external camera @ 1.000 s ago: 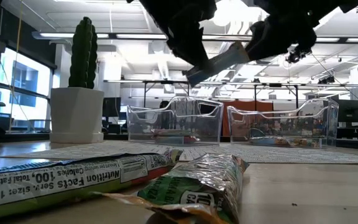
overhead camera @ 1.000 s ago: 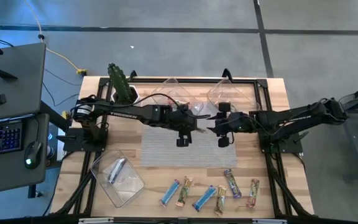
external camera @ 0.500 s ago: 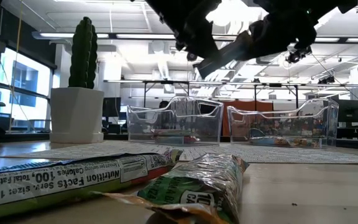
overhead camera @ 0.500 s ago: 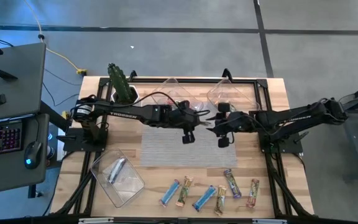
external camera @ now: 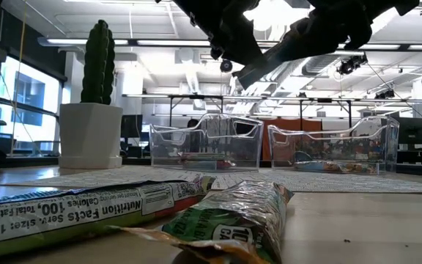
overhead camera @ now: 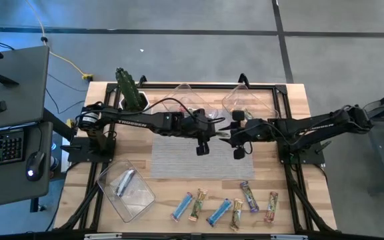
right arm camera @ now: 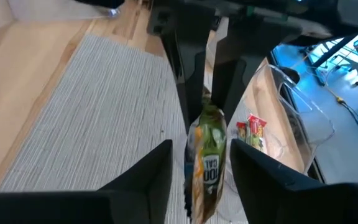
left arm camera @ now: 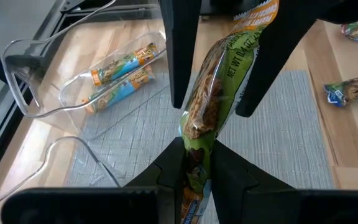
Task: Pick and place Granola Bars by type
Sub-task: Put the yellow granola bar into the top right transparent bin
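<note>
Wooden slatted tabletop (overhead camera: 292, 100) w/ a ribbed grey mat (overhead camera: 179, 163) at frame centre; grey floor all round, a desk w/ keyboard at far left. Above the mat's upper edge, both dark arms meet over one green-gold granola bar (left arm camera: 207, 102), glossy, crinkled, oats showing through the wrapper. Left gripper (left arm camera: 199, 163) pinches one end of that bar, fingers pressed onto the wrapper. Right gripper (right arm camera: 199, 163) faces it from the opposite side w/ fingers spread either side of the bar's other end; can't tell if the pads touch it. In the low view the bar hangs tilted, well above the table.

Containers: three clear plastic trays, thin-walled w/ rounded corners. Tray at upper right of centre holds two orange-and-blue bars, seen lying side by side in the left wrist view. Tray at upper centre holds at least one red-wrapped bar; the rest unclear. Tray at lower left (overhead camera: 127, 190), set at an angle, holds a silver bar (overhead camera: 125, 182).

Along the lower edge, six bars (overhead camera: 235, 213) lie loose in a rough row, blue and green-gold among them. Potted cactus (overhead camera: 129, 88) stands at the table's upper left corner. Mat surface below the grippers is bare.
</note>
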Robot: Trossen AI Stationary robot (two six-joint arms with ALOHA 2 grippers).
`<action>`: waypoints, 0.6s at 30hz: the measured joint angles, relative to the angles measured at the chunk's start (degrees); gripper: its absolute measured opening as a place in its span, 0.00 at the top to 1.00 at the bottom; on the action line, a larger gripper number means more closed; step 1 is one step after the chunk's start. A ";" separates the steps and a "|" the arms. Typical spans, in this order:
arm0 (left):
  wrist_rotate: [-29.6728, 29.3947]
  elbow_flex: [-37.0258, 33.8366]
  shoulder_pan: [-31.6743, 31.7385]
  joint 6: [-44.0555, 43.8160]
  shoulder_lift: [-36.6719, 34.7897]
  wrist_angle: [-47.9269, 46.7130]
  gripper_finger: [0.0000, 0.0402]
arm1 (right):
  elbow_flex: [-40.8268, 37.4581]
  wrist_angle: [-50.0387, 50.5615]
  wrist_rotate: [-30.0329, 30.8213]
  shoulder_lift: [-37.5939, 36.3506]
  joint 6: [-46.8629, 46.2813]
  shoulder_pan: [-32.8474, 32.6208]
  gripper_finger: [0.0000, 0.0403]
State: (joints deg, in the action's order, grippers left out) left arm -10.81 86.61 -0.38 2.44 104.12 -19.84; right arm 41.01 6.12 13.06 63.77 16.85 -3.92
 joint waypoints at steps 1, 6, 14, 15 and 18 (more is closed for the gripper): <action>0.01 0.00 0.00 0.00 0.00 0.00 0.87 | 0.00 -0.29 0.00 0.00 0.05 0.00 0.66; 0.05 0.00 0.00 0.00 0.00 0.00 0.87 | 0.00 -0.86 0.02 0.00 0.13 0.00 0.77; 0.88 0.00 0.00 -0.07 0.00 -0.07 0.87 | 0.00 -0.80 0.04 0.00 -0.10 0.00 0.91; 0.88 0.00 0.00 -0.07 0.00 -0.07 0.87 | 0.00 -0.74 0.02 0.00 -0.12 0.00 0.92; 0.86 0.00 0.00 -0.04 0.00 -0.02 0.86 | 0.00 -0.49 0.02 0.00 -0.19 0.00 0.90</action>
State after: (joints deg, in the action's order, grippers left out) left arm -9.96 86.61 -0.38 2.39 104.12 -19.86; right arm 41.01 5.63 13.08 63.77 16.67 -3.92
